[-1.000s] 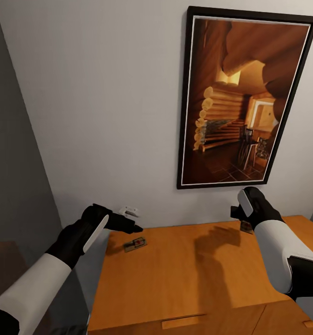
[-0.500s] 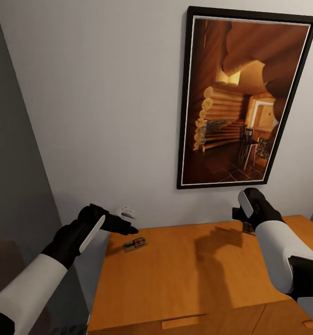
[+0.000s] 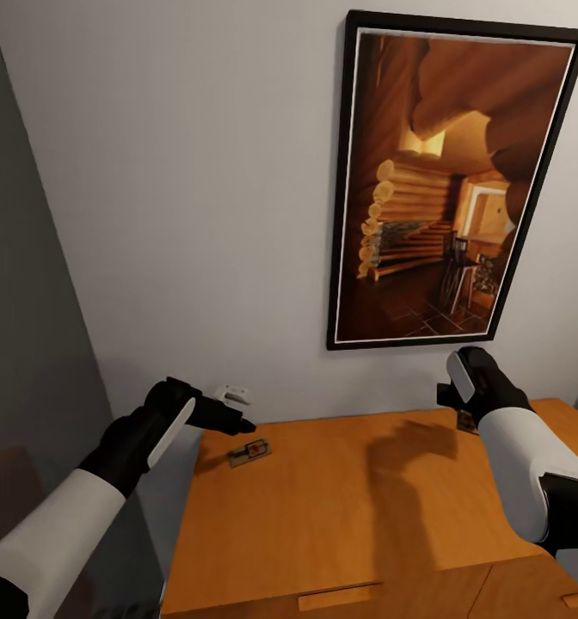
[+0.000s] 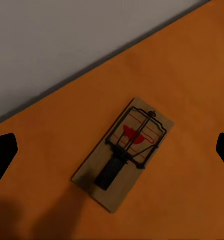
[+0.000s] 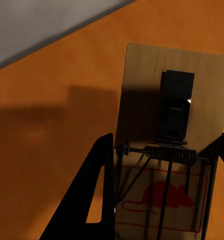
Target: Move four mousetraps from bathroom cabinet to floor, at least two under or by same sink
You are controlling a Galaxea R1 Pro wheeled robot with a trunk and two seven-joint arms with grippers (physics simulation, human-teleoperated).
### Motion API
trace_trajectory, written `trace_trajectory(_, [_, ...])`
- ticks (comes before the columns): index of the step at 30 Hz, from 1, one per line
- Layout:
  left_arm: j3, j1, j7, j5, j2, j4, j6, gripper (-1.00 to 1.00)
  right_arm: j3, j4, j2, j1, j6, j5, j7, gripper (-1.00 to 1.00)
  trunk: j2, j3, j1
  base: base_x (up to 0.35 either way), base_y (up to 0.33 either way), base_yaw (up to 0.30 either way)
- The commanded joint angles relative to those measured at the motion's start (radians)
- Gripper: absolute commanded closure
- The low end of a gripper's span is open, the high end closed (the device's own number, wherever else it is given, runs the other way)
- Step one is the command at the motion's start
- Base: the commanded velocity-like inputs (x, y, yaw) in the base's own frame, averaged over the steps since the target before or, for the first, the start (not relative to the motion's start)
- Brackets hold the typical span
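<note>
Right gripper (image 3: 458, 402) has drifted slightly rightward; its spread fingers straddle the flat wooden mousetrap (image 5: 167, 145), long axis along them. I hold the left gripper (image 3: 237, 414) open above the other trap (image 4: 123, 152), which lies diagonal.

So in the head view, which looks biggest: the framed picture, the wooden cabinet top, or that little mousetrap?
1. Cabinet top and framed picture: similar spans, and the cabinet runs out of frame, so unranked.
2. Mousetrap, far smallest.
</note>
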Motion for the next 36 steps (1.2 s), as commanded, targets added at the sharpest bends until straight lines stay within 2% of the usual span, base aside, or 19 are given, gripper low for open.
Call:
trace_trajectory(1, [-0.002,-0.001,0.0,0.003,0.0,0.0,0.003,-1.0,-0.001,-0.001,0.0,-0.001,0.002,-0.012,-0.008,1.0,-0.001,-0.001,0.0,0.164,0.0,0.0])
trace_trajectory(24, [-0.005,-0.001,-0.005,0.006,0.0,0.005,0.003,-1.0,-0.001,0.0,-0.001,-0.001,0.002,-0.012,-0.008,1.0,-0.001,-0.001,0.0,0.039,0.0,0.0])
trace_trajectory(28, [-0.088,-0.001,-0.032,0.009,-0.003,0.021,-0.005,-1.0,-0.001,0.0,-0.001,-0.001,0.002,-0.013,-0.008,1.0,-0.001,-0.001,0.0,0.0,0.0,0.0])
trace_trajectory(32, [-0.167,-0.001,-0.099,0.009,-0.005,0.032,-0.057,-1.0,-0.001,0.0,-0.001,-0.001,0.002,-0.014,-0.008,1.0,-0.001,-0.001,0.0,0.0,0.0,0.0])
trace_trajectory(36, [-0.192,-0.001,-0.15,0.002,-0.005,0.05,-0.091,-1.0,-0.001,0.001,-0.001,-0.001,0.002,-0.014,-0.008,1.0,-0.001,-0.001,0.0,0.0,0.0,0.0])
